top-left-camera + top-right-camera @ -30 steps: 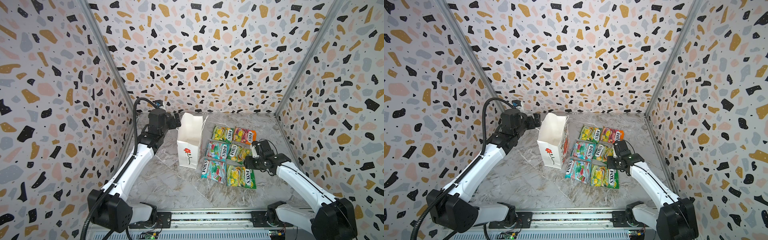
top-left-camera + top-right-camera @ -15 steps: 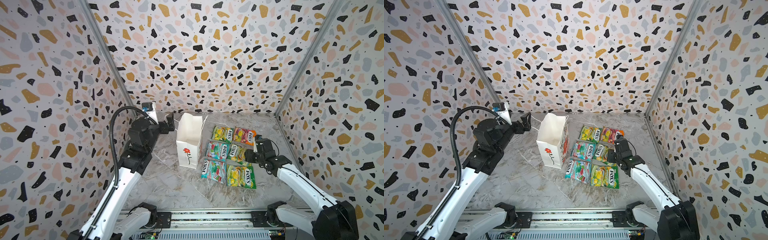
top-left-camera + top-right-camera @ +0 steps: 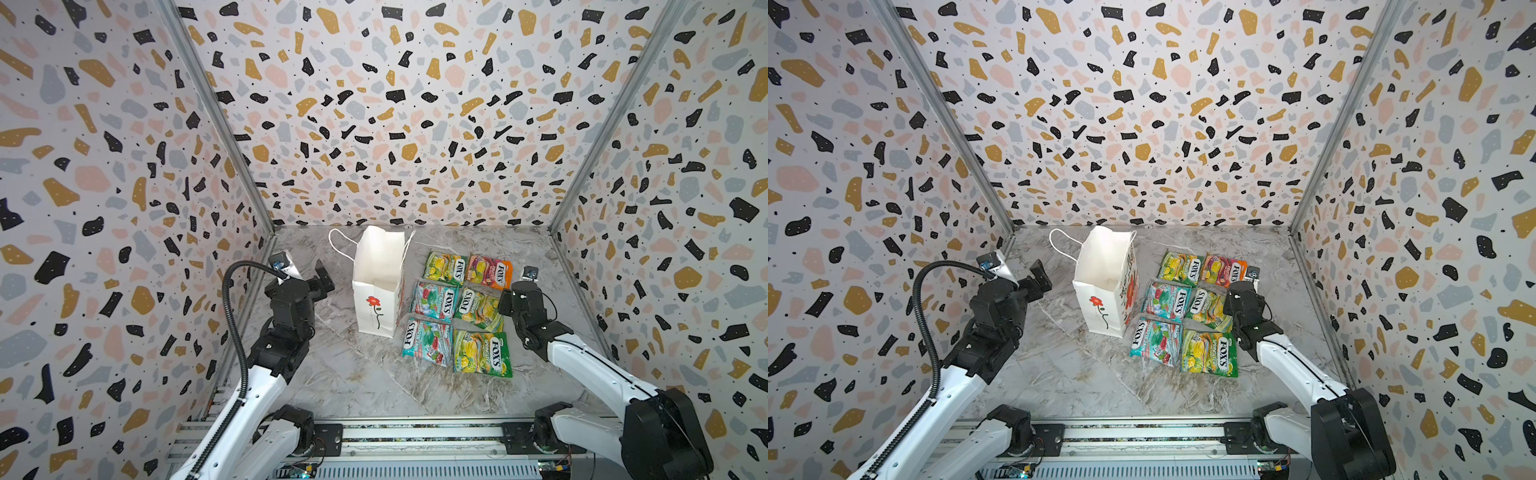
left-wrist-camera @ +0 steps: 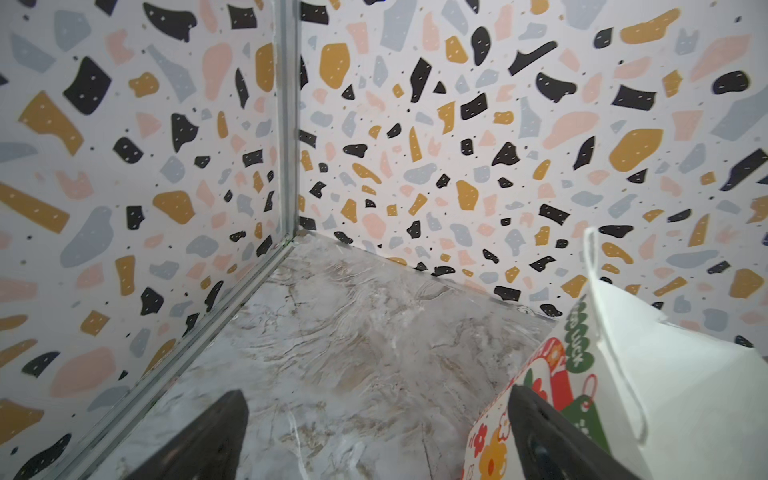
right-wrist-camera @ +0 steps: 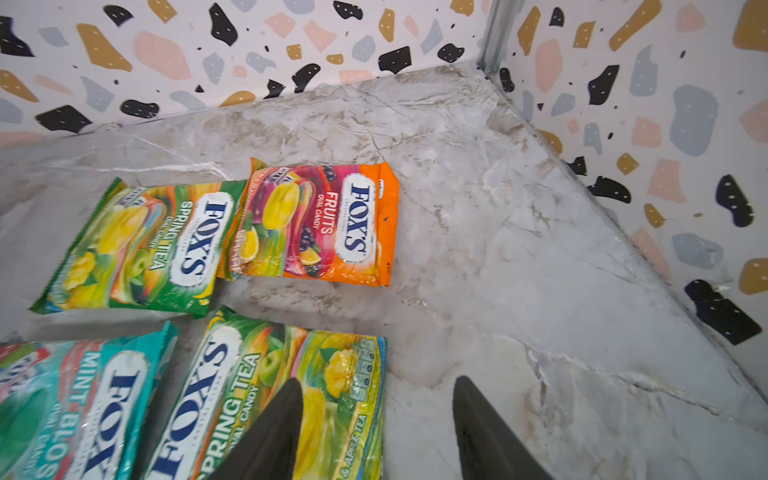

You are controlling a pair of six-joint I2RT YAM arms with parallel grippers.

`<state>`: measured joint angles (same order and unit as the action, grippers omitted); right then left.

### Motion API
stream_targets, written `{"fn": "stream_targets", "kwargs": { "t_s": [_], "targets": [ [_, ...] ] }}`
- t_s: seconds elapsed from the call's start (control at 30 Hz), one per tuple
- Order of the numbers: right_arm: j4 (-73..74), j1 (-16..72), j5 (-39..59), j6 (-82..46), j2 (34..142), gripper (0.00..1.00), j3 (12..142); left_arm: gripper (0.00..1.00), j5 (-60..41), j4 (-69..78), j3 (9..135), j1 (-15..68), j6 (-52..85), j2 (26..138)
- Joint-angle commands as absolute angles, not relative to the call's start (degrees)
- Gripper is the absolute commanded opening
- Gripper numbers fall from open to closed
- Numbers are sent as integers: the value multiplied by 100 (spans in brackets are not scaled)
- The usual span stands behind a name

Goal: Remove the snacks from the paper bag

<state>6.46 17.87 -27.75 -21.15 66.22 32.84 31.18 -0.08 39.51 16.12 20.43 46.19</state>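
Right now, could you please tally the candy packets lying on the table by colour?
Green-yellow packets: 3
Teal-red packets: 2
Orange packet: 1
Total: 6

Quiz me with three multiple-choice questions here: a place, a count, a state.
1. Where are the FOX'S candy packets relative to the paper bag, in both top views? A) inside it B) on the table to its right C) to its left
2. How many packets? A) four B) six C) eight
3. The left gripper is? A) open, empty B) shut on a handle C) shut on a packet
Answers: B, rows lie beside the upright bag; B, three rows of two; A, jaws apart, nothing between.
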Motion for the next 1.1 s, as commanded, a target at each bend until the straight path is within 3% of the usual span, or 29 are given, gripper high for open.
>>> {"fn": "stream_targets", "kwargs": {
  "t_s": [0.0, 0.43, 0.57, 0.77, 1.07],
  "targets": [
    [1648, 1732, -3459, -1740, 6646, 59, 3152, 99, 3906, 836, 3551, 1590, 2217, 4581],
    [4383, 1486, -4279, -661, 7465, 63, 2244, 100, 4828, 3813, 1968, 1582, 985, 5809],
    [4410, 1485, -4198, -546, 7811, 65, 2350, 100, 4316, 4585, 1760, 1573, 338, 6291],
    [4923, 1453, -3926, -177, 8122, 65, 2248, 100, 3951, 4629, 1865, 1496, -62, 6774],
    [6203, 1224, -2805, 95, 8262, 67, 1774, 100, 2870, 5675, 1355, 1031, -206, 7094]
  ]
}}
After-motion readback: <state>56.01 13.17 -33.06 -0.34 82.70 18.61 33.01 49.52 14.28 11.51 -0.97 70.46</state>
